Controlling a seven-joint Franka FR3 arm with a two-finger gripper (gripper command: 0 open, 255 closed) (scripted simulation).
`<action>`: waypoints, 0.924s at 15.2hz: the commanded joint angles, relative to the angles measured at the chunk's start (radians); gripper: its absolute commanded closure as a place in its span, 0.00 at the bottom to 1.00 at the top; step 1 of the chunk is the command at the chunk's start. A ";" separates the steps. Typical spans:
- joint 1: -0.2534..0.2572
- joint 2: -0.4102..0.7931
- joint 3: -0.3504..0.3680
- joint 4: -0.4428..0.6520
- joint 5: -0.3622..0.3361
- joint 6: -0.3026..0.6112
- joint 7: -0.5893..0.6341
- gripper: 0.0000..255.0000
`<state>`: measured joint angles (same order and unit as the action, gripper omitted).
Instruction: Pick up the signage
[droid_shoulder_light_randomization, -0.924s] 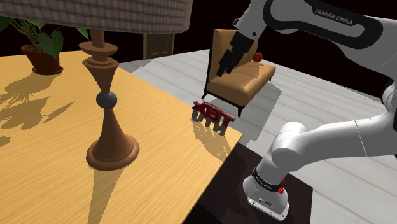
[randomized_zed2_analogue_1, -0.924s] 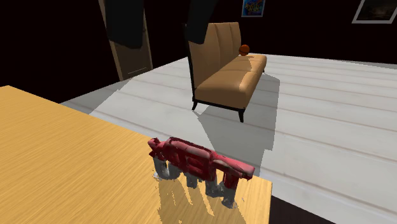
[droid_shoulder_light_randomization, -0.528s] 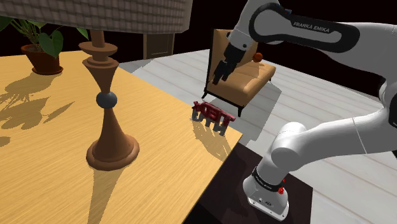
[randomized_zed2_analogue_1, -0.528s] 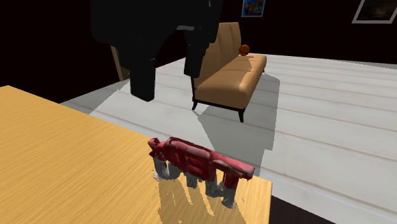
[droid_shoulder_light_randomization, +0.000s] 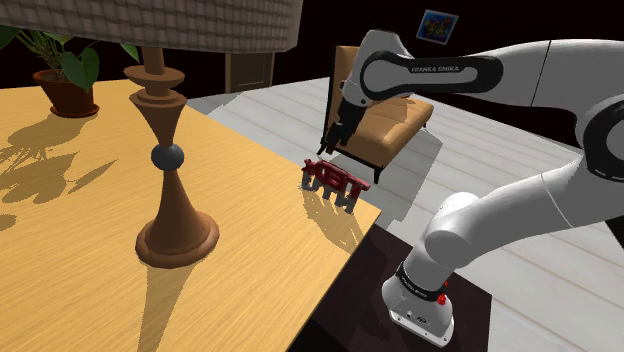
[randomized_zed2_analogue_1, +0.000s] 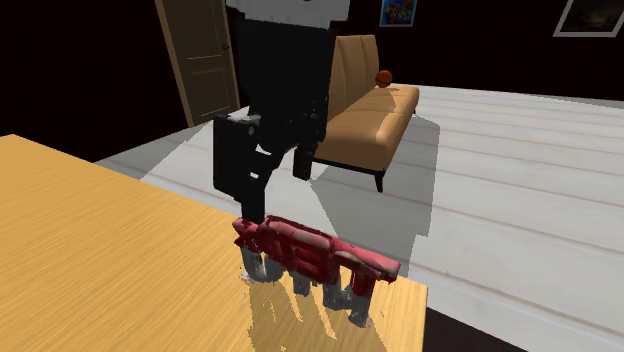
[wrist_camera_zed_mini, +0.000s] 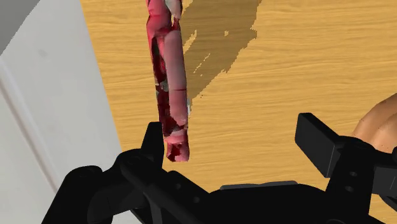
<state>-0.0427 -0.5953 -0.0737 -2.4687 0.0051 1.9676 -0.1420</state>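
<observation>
The signage is a red-topped strip on grey letter-like legs, standing near the corner of the wooden table. In the second exterior view the signage has my black gripper just above its end nearer that view's left. My gripper hangs a little above the sign in the shoulder view too. Seen from the wrist, the red signage runs lengthwise close to one finger, and my gripper is open with nothing held.
A tall turned wooden lamp base stands mid-table, and a potted plant sits at the far corner. Beyond the table edge are a tan sofa on the pale floor, a door, and black areas behind.
The arm has swung down and toward the table. The gripper dropped from in front of the sofa to just above the signage. The signage has not moved.
</observation>
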 joint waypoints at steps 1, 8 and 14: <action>-0.011 0.044 -0.013 -0.021 -0.016 0.046 -0.015 0.00; -0.034 0.185 -0.042 -0.066 -0.051 0.188 -0.043 0.00; -0.033 0.225 -0.046 -0.113 -0.050 0.273 -0.045 0.00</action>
<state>-0.0758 -0.3784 -0.1183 -2.5747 -0.0452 2.2262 -0.1853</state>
